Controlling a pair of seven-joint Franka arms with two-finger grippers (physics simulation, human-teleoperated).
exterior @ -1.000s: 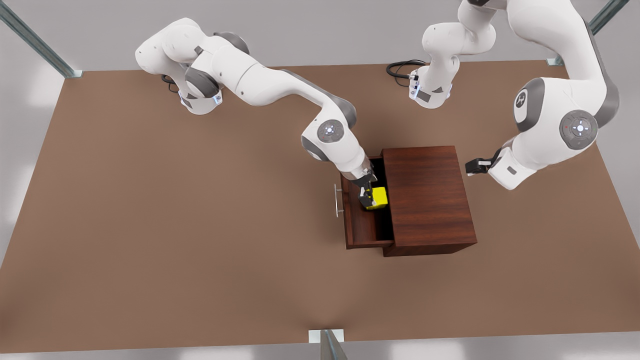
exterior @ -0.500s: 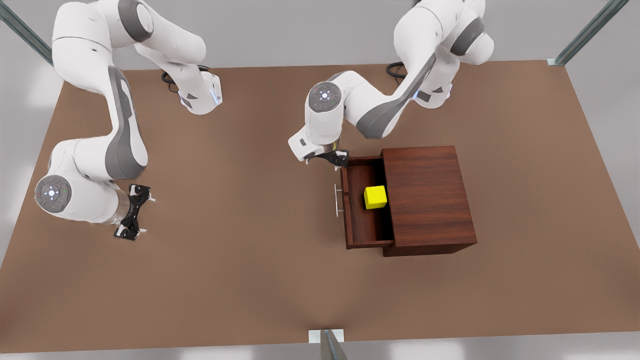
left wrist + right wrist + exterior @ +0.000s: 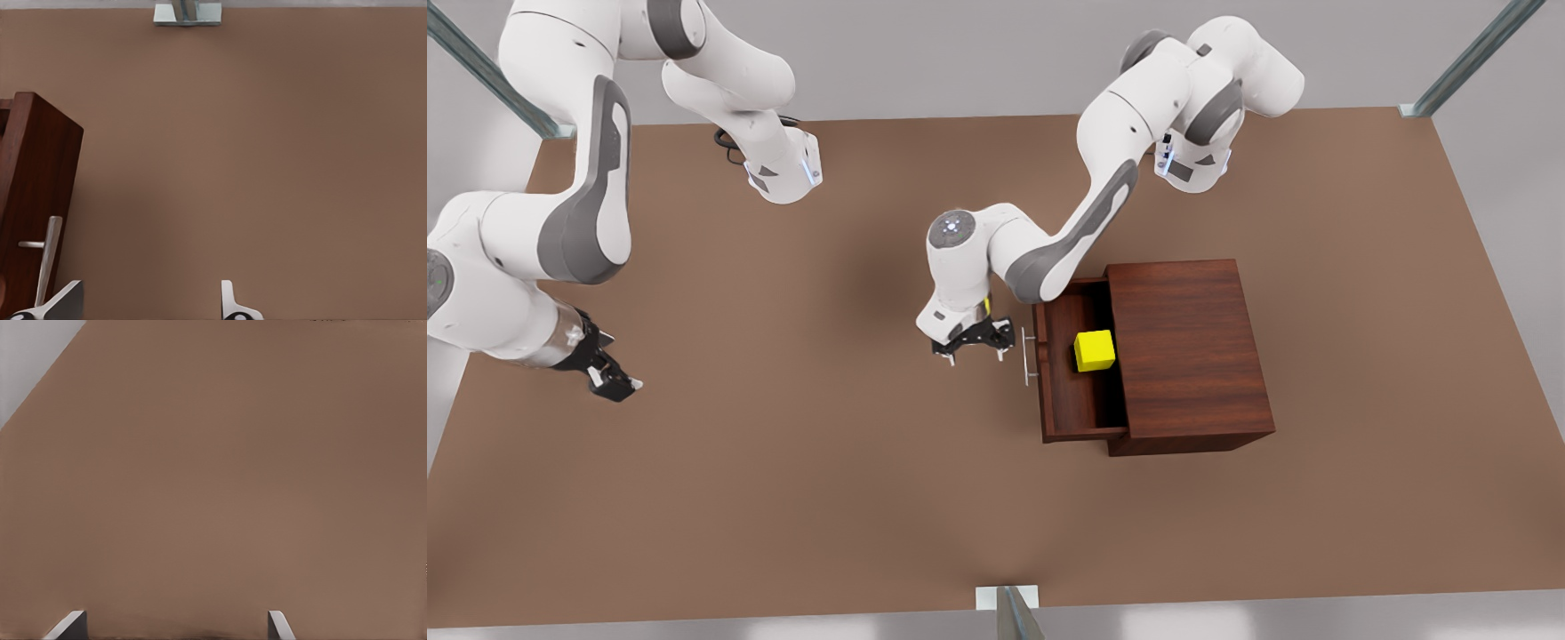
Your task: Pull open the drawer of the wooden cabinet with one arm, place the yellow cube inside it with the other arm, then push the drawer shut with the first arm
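Note:
The wooden cabinet stands right of the table's middle in the front view, and its drawer is pulled out toward the front view's left. Inside the drawer the yellow cube rests free. My left gripper hovers open just outside the silver handle, touching nothing. The left wrist view has the left gripper beside the drawer's front panel and its handle. Far off at the front view's left, my right gripper waits open over bare table, as the right wrist view confirms for the right gripper.
The brown table stretches wide around the cabinet. A metal bracket sits at its near edge, seen as the bracket from the left wrist. Frame posts stand at the far corners, and the arm bases with cables line the far edge.
The right gripper let go of the cube in the drawer and withdrew to the front view's far left. The left gripper swung in from beyond the cabinet to the handle.

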